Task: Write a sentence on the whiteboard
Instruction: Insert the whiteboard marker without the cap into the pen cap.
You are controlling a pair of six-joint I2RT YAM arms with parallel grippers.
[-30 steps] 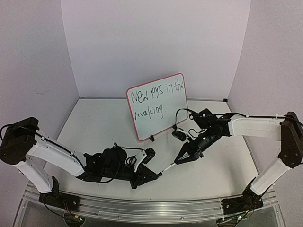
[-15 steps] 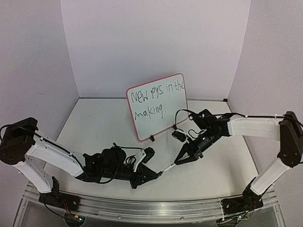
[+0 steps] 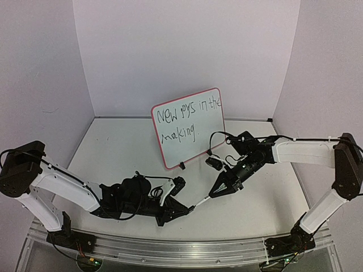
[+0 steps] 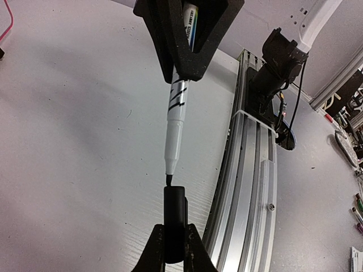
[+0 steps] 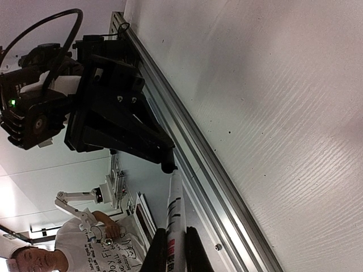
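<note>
My left arm (image 3: 62,184), white-shelled with black joints, lies low and stretched across the near part of the pale grey tabletop (image 3: 125,153), wrist almost flat. My left pincer (image 4: 174,235) is clamped on a short black plastic cap (image 4: 175,207), its mouth turned toward the other arm. Behind it, at the middle rear of the tabletop, stands the small rectangular whiteboard (image 3: 205,144) with a thin red-pink frame, on small black feet, skewed in the overhead view and well apart from both pincers. The sentence (image 3: 187,115), thin black handwritten lettering in two rows ending in a dot, is on it. I judge the board light and stiff but easy to tip or slide on those feet, so any hold belongs on the frame edge, never the written face, which would smear. Just right of the cap is the slim white marker pen (image 4: 174,113) with black markings, its dark tip at the cap's mouth; whether it has entered I cannot tell. It looks light, rigid and smooth, so liable to twist in a grip. My right pincer (image 5: 174,252) is closed across its barrel, and my right arm (image 3: 300,152) reaches in from the right, forearm level, wrist angled down toward the left pincer.
</note>
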